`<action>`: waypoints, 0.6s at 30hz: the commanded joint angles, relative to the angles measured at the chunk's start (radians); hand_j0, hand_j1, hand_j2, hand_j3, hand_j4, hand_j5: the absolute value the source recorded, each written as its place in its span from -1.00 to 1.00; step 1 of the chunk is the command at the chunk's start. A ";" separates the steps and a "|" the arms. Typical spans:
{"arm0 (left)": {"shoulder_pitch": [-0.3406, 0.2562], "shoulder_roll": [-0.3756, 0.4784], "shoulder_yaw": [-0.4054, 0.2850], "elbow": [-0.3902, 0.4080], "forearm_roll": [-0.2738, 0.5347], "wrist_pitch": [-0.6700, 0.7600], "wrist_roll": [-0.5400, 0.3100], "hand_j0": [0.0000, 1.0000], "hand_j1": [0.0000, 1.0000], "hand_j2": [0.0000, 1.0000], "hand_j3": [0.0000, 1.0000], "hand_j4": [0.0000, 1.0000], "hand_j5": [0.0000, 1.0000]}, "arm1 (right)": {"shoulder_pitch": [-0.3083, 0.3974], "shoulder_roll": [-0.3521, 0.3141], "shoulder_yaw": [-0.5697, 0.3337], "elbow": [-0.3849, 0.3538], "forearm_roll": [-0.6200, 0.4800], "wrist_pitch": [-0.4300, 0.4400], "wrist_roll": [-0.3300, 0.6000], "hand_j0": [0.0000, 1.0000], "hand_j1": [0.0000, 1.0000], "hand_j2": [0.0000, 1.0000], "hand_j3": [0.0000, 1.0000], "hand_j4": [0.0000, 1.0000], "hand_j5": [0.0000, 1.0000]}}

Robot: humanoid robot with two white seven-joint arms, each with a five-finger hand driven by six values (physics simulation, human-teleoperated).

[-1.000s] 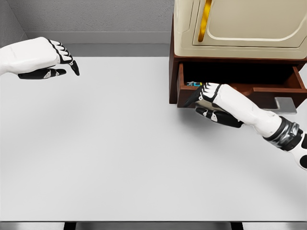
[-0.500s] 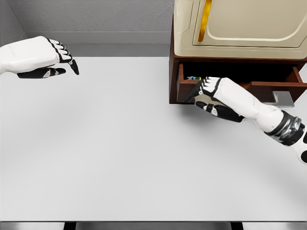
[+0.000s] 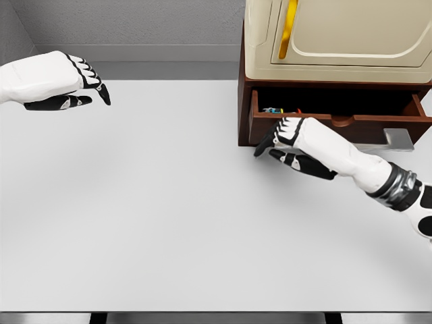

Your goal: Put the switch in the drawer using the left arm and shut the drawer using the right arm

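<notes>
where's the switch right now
In the head view the switch lies inside the open drawer at its left end, upper right of the picture, just above the right hand.

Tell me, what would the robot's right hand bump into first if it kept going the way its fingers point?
Probably nothing: the right hand points left over bare table; depth unclear.
</notes>
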 commanded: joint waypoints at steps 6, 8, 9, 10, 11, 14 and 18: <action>0.002 0.000 0.001 0.000 0.005 0.002 0.000 0.06 0.06 0.06 0.06 0.06 0.06 | -0.014 0.011 0.000 0.068 0.010 0.000 0.001 0.04 0.04 0.04 0.04 0.04 0.04; 0.002 0.000 0.001 0.000 0.005 0.002 0.000 0.06 0.06 0.06 0.06 0.06 0.06 | -0.015 0.011 0.000 0.085 0.010 0.000 0.001 0.04 0.04 0.04 0.04 0.04 0.04; 0.002 0.000 0.001 0.000 0.005 0.002 0.000 0.06 0.06 0.06 0.06 0.06 0.06 | -0.017 0.011 0.000 0.090 0.010 0.000 0.001 0.05 0.05 0.05 0.05 0.05 0.05; 0.002 0.000 0.001 0.000 0.005 0.002 0.000 0.06 0.06 0.06 0.06 0.06 0.06 | -0.021 0.011 0.000 0.099 0.010 0.000 0.005 0.04 0.04 0.04 0.04 0.04 0.04; 0.002 0.000 0.001 0.000 0.005 0.002 0.000 0.06 0.06 0.06 0.06 0.06 0.06 | -0.023 0.011 0.000 0.102 0.010 0.000 0.005 0.05 0.05 0.05 0.05 0.05 0.05; 0.003 0.000 0.001 0.000 0.005 0.002 0.000 0.06 0.06 0.06 0.06 0.06 0.06 | -0.028 0.011 -0.003 0.111 0.010 0.000 0.007 0.05 0.05 0.05 0.05 0.05 0.05; 0.006 0.000 0.001 -0.002 0.005 0.002 0.000 0.06 0.06 0.06 0.06 0.06 0.06 | -0.043 0.010 -0.008 0.117 0.006 0.000 0.005 0.04 0.04 0.04 0.04 0.04 0.04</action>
